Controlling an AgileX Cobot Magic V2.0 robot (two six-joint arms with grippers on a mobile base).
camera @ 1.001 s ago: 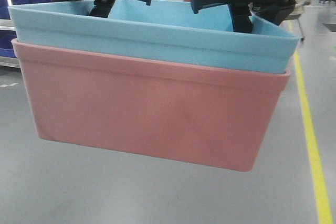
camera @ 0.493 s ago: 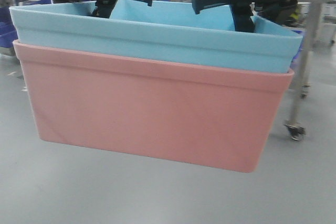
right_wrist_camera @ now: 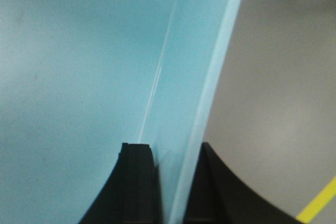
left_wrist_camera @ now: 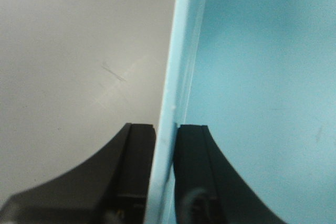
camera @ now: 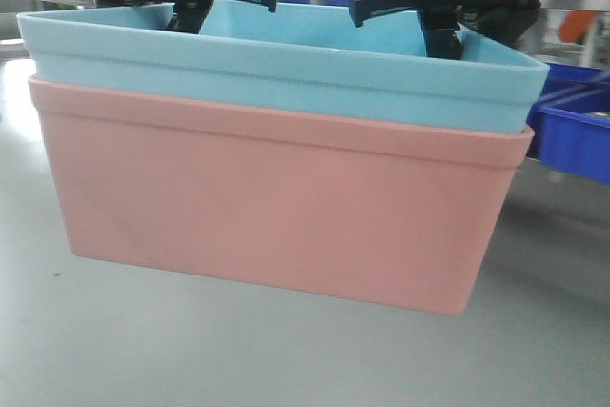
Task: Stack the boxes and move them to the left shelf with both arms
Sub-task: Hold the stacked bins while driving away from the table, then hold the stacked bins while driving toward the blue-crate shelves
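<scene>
**Operator:** Which way do the boxes lie?

**Spotter:** In your front view the long axis runs side to side. Both openings face up and a long wall is turned toward the camera. The sky-blue tub (camera: 286,69) sits nested inside the salmon-pink tub (camera: 276,197), so only its upper band and rim show above the pink rim. The stack looks slightly lower at its right end, though that may be the camera angle.

**Operator:** Where is it?

**Spotter:** It hangs clear of the grey floor (camera: 191,359), with nothing under it. Dark blue bins (camera: 577,140) stand behind its right end.

**Operator:** How do they look?

**Spotter:** You have two smooth plastic tubs with rounded corners and thick rims, alike in size. The pink one tapers a little toward its base.

**Operator:** And the hands?

**Spotter:** Your left gripper (left_wrist_camera: 164,129) is clamped on the blue tub's left end wall, one finger outside and one inside. Your right gripper (right_wrist_camera: 176,148) pinches the right end wall the same way, with a yellow line (right_wrist_camera: 315,203) on the floor beyond it. You cannot tell from either wrist view whether the pink rim is caught too.
</scene>
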